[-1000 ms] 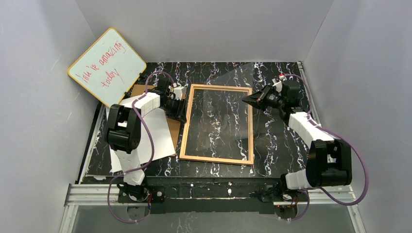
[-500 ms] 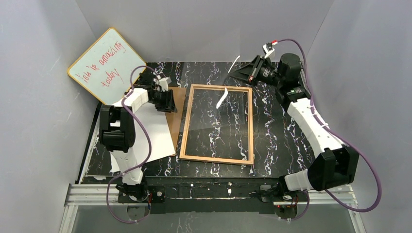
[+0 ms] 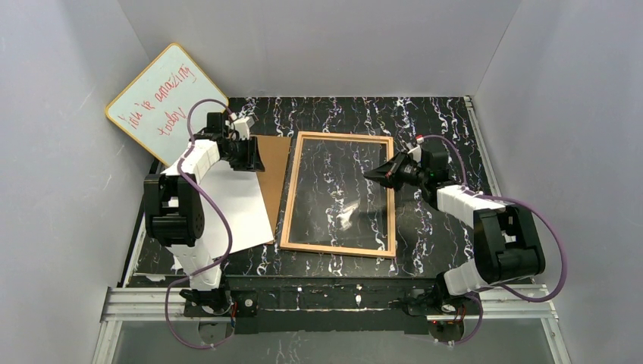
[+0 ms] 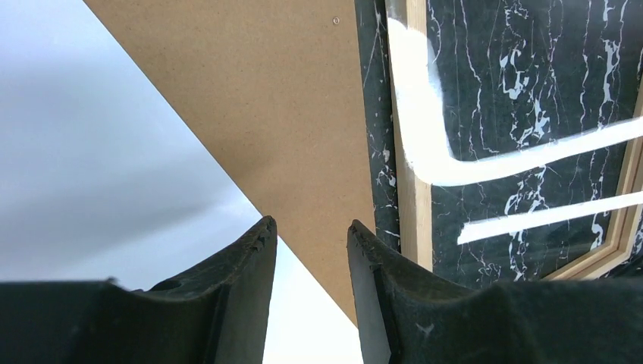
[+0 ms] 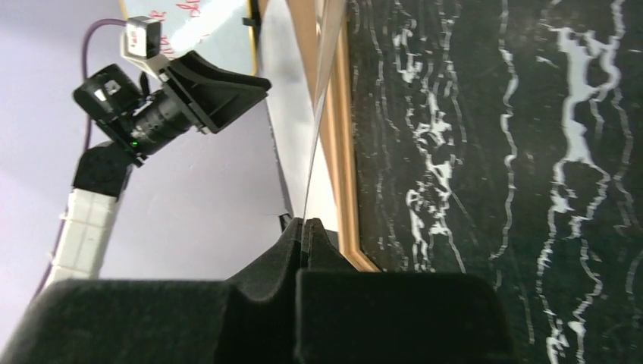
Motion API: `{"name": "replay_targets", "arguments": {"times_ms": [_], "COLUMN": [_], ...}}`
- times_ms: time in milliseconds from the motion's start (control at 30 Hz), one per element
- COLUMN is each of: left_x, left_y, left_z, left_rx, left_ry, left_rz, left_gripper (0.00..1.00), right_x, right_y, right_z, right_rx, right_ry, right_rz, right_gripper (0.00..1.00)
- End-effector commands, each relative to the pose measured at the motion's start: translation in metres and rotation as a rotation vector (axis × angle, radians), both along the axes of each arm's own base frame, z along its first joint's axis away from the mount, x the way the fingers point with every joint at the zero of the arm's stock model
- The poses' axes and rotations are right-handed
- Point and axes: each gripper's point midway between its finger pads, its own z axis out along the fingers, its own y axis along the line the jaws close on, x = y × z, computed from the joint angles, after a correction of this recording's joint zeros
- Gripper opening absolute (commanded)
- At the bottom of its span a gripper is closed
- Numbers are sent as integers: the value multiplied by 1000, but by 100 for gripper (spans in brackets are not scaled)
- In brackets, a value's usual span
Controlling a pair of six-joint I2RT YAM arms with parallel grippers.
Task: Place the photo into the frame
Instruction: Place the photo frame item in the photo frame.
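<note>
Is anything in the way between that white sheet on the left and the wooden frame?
Yes, partly. The right pincer, shut on the clear pane at its edge, reaches over the right rail of the frame, the pane across the opening. The photo lies white side up left of the frame.

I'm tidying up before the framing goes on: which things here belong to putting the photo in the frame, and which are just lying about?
For the job: photo, white back up; frame; clear pane; brown backing board.
Lying about: whiteboard.
</note>
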Motion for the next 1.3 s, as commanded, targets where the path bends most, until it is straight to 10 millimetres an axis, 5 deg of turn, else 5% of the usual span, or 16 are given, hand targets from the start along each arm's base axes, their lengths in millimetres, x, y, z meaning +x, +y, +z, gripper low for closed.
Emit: {"name": "replay_targets", "arguments": {"times_ms": [0, 733, 1267], "left_x": [-12, -42, -39], "left_y": [-6, -64, -70], "left_z": [0, -44, -54], "left_rx": [-16, 12, 20], "left_ry": [15, 123, 138], "left_rz": [-38, -258, -287], "left_gripper": [38, 35, 31], "right_x": [7, 13, 17], "right_y": [-9, -22, -30], "right_z": [-10, -52, -55], "right_rx": [-55, -98, -83], "right_ry": [-125, -126, -122], "right_rz": [-16, 32, 25], "right_gripper": [1, 1, 1]}}
